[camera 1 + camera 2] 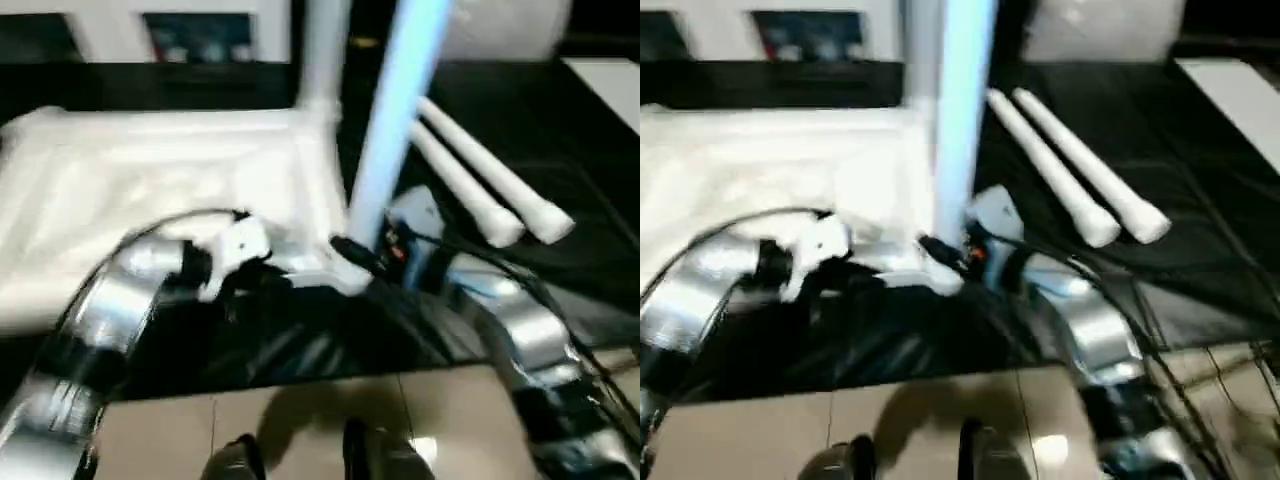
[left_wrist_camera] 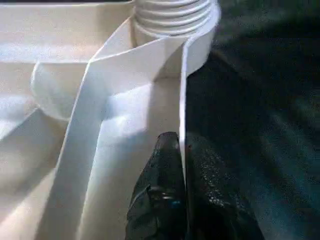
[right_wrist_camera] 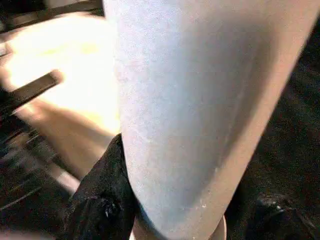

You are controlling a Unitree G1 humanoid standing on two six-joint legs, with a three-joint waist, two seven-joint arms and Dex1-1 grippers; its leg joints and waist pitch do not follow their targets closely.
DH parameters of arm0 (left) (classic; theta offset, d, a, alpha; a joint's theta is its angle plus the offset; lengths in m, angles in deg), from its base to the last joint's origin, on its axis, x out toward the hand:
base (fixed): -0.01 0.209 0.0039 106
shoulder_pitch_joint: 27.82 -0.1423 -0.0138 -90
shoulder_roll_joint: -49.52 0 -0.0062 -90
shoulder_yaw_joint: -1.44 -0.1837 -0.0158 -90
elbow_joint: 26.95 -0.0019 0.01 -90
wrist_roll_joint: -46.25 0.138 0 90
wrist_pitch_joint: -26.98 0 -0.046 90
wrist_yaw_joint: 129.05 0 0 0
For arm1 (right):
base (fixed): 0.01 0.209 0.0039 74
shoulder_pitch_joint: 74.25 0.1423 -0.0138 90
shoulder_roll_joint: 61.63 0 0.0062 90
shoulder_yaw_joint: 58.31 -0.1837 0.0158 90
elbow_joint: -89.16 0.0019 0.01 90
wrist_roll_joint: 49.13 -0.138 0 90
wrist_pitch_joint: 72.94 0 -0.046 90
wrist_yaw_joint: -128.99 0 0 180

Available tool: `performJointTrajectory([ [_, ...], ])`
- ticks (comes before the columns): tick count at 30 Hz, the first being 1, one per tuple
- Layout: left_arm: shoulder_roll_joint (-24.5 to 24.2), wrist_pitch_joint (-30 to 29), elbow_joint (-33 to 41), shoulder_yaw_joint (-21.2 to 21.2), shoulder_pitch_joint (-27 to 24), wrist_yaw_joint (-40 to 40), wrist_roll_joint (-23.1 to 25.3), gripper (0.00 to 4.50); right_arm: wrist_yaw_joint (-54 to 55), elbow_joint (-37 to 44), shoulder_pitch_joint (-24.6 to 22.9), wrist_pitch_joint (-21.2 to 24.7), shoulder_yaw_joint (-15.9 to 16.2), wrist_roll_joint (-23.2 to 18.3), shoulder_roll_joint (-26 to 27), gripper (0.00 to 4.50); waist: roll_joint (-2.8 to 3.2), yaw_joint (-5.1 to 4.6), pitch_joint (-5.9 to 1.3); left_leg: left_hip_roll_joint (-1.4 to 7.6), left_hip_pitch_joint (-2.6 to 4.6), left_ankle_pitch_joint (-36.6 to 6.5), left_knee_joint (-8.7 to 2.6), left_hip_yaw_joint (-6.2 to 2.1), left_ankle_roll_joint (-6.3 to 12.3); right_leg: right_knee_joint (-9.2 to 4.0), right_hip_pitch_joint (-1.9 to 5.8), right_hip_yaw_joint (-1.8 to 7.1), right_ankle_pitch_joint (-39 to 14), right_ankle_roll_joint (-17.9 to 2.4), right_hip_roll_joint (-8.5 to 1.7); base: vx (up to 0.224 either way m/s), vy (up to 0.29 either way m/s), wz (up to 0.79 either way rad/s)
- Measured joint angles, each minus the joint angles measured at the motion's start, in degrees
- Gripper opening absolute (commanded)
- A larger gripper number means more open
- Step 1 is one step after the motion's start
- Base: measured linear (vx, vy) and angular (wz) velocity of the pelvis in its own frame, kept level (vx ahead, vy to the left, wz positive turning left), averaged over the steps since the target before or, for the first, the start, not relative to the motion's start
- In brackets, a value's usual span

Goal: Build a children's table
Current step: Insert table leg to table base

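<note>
A white plastic tabletop [image 1: 150,190] lay upside down across the left half of the frame on a black work surface [image 1: 560,120], ribs facing up. The left gripper [image 2: 182,150], low in the left-centre, was clenched on the tabletop's thin side rim, probably to steady it. At centre, the right gripper [image 1: 372,258] grasped a leg [image 1: 395,120] standing upright at the tabletop's near corner socket, likely for screwing it in. Another leg [image 1: 322,55] already stood in the far corner at upper centre. Two spare legs [image 1: 480,185] lay side by side at the right, well apart from the tabletop.
</note>
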Motion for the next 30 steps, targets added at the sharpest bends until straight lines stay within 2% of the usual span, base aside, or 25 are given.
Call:
performJointTrajectory([
  [1,0.93,-2.21,2.16,0.17,-0.83,1.56,0.00,0.00,0.75,-0.35,0.39,0.00,-0.32,0.09,0.22,1.89,0.03,0.03,0.25,0.00,-0.02,0.00,0.02,-0.10,0.00,-0.04,-0.03,-0.11,0.00,0.00,0.01,0.000,0.000,0.00],
  [2,2.03,-5.48,5.86,0.69,-2.39,3.62,0.86,0.00,1.72,-1.33,1.27,0.00,-0.70,0.11,1.05,1.89,-0.26,-0.25,0.35,0.00,0.02,0.00,-0.06,-0.11,0.00,-0.09,-0.07,-0.10,0.00,0.00,0.05,0.000,0.000,0.00],
  [3,3.00,-7.02,7.30,0.89,-2.94,4.95,1.52,0.00,2.29,-1.88,1.87,0.00,-1.01,0.18,1.26,1.89,-0.19,-0.15,0.49,0.00,0.02,0.00,-0.06,-0.12,0.00,-0.08,-0.11,-0.12,0.00,0.00,0.06,0.000,0.000,0.00],
  [6,6.54,-13.07,12.77,1.09,-4.34,9.78,4.22,0.00,3.62,-3.73,3.78,-0.10,-1.41,0.73,2.28,1.89,-0.85,-0.13,1.07,0.06,0.08,0.00,-0.19,-0.15,0.00,-0.13,-0.17,-0.27,-0.01,0.00,0.10,0.000,0.000,0.00],
  [7,7.57,-14.09,13.16,0.99,-4.34,10.98,4.42,0.00,3.80,-4.20,4.14,-0.10,-1.49,0.96,2.33,1.89,-0.89,-0.06,1.13,0.12,0.05,0.00,-0.19,-0.18,0.00,-0.25,-0.17,-0.44,-0.01,0.00,0.10,0.000,0.000,0.00],
  [10,9.07,-16.43,14.20,-0.45,-4.03,14.52,4.69,0.00,4.55,-5.47,4.87,-0.52,-1.86,1.34,2.47,1.89,-0.63,-0.14,1.28,0.20,0.09,0.00,-0.21,-0.31,0.00,-0.67,0.04,-0.98,-0.01,0.00,-0.06,0.000,0.000,0.00],
  [13,9.02,-17.51,14.20,-1.76,-3.07,15.95,5.20,0.00,4.78,-6.34,5.44,-0.70,-2.02,1.79,2.61,1.89,-0.56,-0.10,1.37,0.19,0.23,-0.01,-0.25,-0.30,0.00,-0.67,0.12,-1.03,-0.01,0.01,-0.09,0.000,0.000,0.00],
  [16,8.69,-21.31,15.51,-2.69,-2.24,16.69,7.35,0.00,4.50,-8.06,6.16,-1.92,-1.96,2.00,3.07,1.89,-0.14,-0.15,1.62,0.18,0.54,-0.02,-0.47,-0.30,0.00,-0.77,0.39,-1.72,-0.06,0.09,-0.41,0.000,0.000,0.00],
  [17,8.73,-22.29,15.65,-2.81,-1.94,16.98,7.59,0.00,4.52,-8.60,6.32,-2.39,-2.01,2.01,3.36,1.89,0.22,0.09,1.85,0.22,0.32,-0.01,-0.88,-0.22,-0.01,0.12,0.48,-1.97,-0.64,0.09,-0.62,-0.059,-0.016,0.02],
  [18,8.81,-23.15,15.39,-3.00,-1.32,17.01,7.48,0.00,4.55,-8.79,6.22,-2.63,-2.25,2.01,3.36,1.89,0.02,0.59,1.95,0.14,0.41,-0.01,-1.17,0.22,-0.01,3.46,0.02,-0.55,-3.00,-0.39,-0.68,-0.059,-0.016,0.02],
  [19,9.08,-23.82,15.16,-3.06,-0.92,17.16,7.30,0.00,4.44,-8.96,6.12,-2.69,-2.62,1.96,3.33,1.89,-0.59,0.81,1.85,0.14,0.47,0.00,-1.15,0.93,-0.03,6.12,0.40,1.09,-4.21,-0.44,-0.82,-0.022,-0.091,0.29],
  [20,9.38,-23.99,15.40,-2.72,-0.73,17.67,7.05,0.00,4.19,-9.58,6.97,-2.71,-2.97,1.86,3.45,1.89,-2.55,1.94,1.74,-0.17,1.36,-0.39,-0.38,2.20,-0.23,6.36,-0.75,2.58,-3.67,0.65,-0.79,0.064,-0.146,0.12],
  [21,9.43,-24.12,15.71,-2.54,-0.72,17.92,6.86,0.00,3.95,-9.95,7.62,-2.71,-3.16,1.76,3.48,1.89,-2.13,2.34,1.89,-0.23,0.76,-1.96,0.98,0.90,-0.11,5.94,-0.63,2.03,-3.68,0.66,-0.71,0.064,-0.146,0.12],
  [22,9.38,-24.73,15.96,-2.51,-0.72,18.10,6.37,0.00,3.88,-10.47,8.11,-2.71,-3.20,1.62,3.66,2.24,-1.47,2.88,1.74,-1.00,0.24,-2.24,2.19,-1.17,0.56,5.57,-0.42,1.50,-3.67,0.67,-0.58,0.119,-0.061,-0.43],
  [23,9.61,-25.37,16.26,-2.56,-0.63,18.23,5.75,0.00,3.89,-10.69,8.19,-2.71,-3.50,1.40,3.76,2.45,-0.72,2.90,1.65,-1.65,0.06,-1.79,1.73,-2.38,0.06,4.98,-0.50,0.11,-3.67,0.67,-0.47,0.089,0.022,-0.31],
  [24,9.85,-25.54,16.42,-2.57,-0.47,18.53,5.51,0.00,3.94,-11.69,7.95,-2.65,-3.61,1.38,3.88,2.59,-0.32,3.08,1.49,-1.19,0.18,-0.80,1.13,-2.64,-1.03,4.63,-0.56,0.19,-3.13,0.19,-0.05,0.089,0.022,-0.31],
  [25,9.74,-25.68,16.64,-2.57,-0.43,18.58,5.35,0.00,3.96,-11.96,7.76,-2.89,-3.76,1.26,4.02,2.66,-0.20,2.74,1.45,-0.88,-0.05,-0.27,1.10,-2.57,-0.88,4.07,-0.50,0.22,-2.26,-0.62,0.34,0.000,0.000,0.00],
  [27,9.52,-25.54,16.58,-2.57,-0.39,18.75,5.38,0.00,3.87,-12.73,7.82,-2.90,-3.76,1.27,4.15,2.79,-0.41,2.41,1.34,-0.77,0.09,-0.25,1.11,-2.00,-0.86,3.18,-0.26,0.40,0.14,-1.61,0.31,0.000,0.000,0.00],
  [29,9.04,-24.26,15.97,-2.57,-0.36,18.70,5.36,0.00,3.78,-13.43,7.85,-3.70,-3.58,1.54,4.13,3.07,-0.40,2.07,1.35,-0.70,0.28,-0.26,1.01,-1.57,-0.84,3.02,-0.18,0.55,0.41,-1.54,0.23,0.000,0.000,0.00],
  [30,8.83,-23.42,15.62,-2.58,-0.32,18.61,5.33,0.00,3.61,-13.86,7.61,-4.10,-3.49,1.71,4.12,3.07,-0.40,2.10,1.36,-0.67,0.27,-0.26,0.90,-1.57,-0.84,2.86,-0.18,0.51,0.39,-1.51,0.24,0.000,0.000,0.00],
])
